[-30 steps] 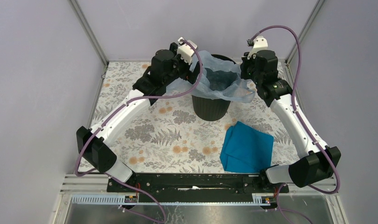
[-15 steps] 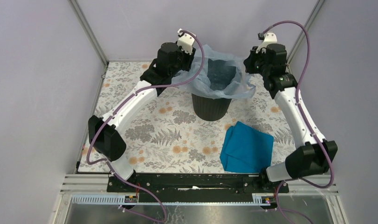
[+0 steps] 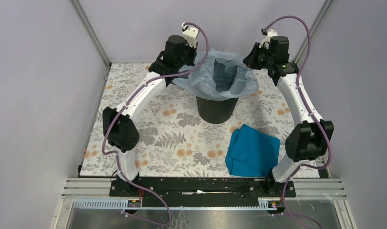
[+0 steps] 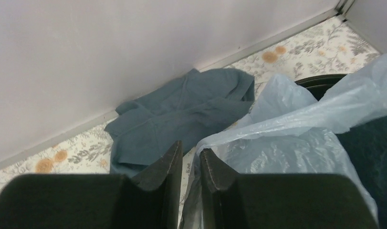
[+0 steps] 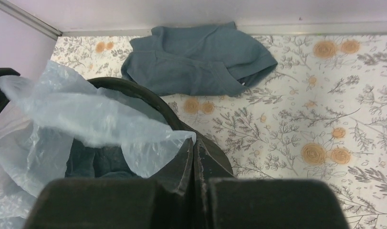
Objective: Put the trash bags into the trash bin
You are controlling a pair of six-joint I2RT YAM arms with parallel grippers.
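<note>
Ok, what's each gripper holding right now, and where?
Right gripper pinches the rim edge of the trash bag. Left gripper has the opposite edge between nearly closed jaws; firm hold cannot be told.

Robot test cell, not a home: my left arm and right arm rise from a black rail bolted along the near edge of a table dressed in flowered cloth. Plain lavender panels close in the sides and back, framed by bare aluminium posts. Purple cables loop along both my arms. On the table are a black bin, a pale blue plastic bag, a teal cloth and a grey-blue cloth.
</note>
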